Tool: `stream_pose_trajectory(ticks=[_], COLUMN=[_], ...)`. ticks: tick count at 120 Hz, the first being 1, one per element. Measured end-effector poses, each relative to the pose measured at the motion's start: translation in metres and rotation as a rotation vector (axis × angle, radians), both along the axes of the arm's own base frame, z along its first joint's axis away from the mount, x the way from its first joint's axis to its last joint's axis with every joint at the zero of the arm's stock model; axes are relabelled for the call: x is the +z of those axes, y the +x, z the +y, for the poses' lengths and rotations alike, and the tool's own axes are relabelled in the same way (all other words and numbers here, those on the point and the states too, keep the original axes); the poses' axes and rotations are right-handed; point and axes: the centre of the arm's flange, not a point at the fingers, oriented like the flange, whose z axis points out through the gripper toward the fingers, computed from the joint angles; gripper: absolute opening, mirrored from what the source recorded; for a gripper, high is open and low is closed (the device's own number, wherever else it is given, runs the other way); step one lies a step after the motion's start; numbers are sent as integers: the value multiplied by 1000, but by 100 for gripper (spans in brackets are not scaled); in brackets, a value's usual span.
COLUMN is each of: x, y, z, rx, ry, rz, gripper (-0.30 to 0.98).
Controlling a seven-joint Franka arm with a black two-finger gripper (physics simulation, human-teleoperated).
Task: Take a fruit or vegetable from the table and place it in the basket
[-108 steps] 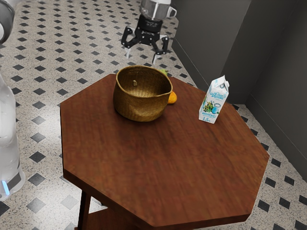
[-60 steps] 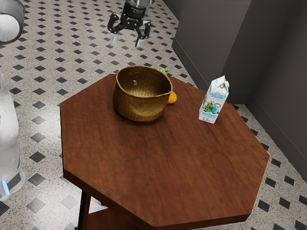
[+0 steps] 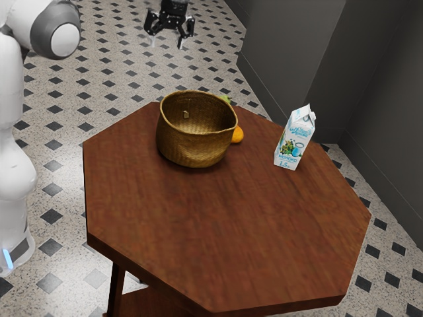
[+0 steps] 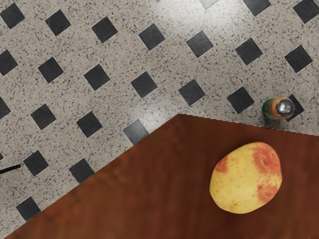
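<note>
In the exterior view my gripper [image 3: 166,45] hangs in the air beyond the basket [image 3: 195,146], over the floor, its fingers spread with nothing between them. An orange fruit [image 3: 238,135] lies on the table, partly hidden by the basket's side. Something green [image 3: 226,100] peeks out behind the basket rim. What shows of the basket's inside holds no fruit. The wrist view has a yellow fruit or vegetable with red patches [image 4: 246,178] lying on the table near its edge, apart from my hand.
A white milk carton [image 3: 295,139] stands upright to the exterior view's right of the basket. The wooden table [image 3: 218,231] has angled edges. A small bottle-like item [image 4: 278,108] shows at the table's edge in the wrist view; whether it stands on the table I cannot tell.
My gripper has moved away from the basket, up and toward the exterior view's left, staying open. More of the arm has come into the upper left. The table's things have stayed put.
</note>
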Motion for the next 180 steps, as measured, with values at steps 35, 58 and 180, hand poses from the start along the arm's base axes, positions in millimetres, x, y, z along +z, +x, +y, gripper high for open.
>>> stream_pose_trajectory(ticks=[35,58,180], x=[-98,-126,-209], y=[39,33,60], z=[-10,12,22], rx=[-161,-179,-273], ry=[-35,-35,-103], rz=[-95,-135,-208], gripper=[69,69,69])
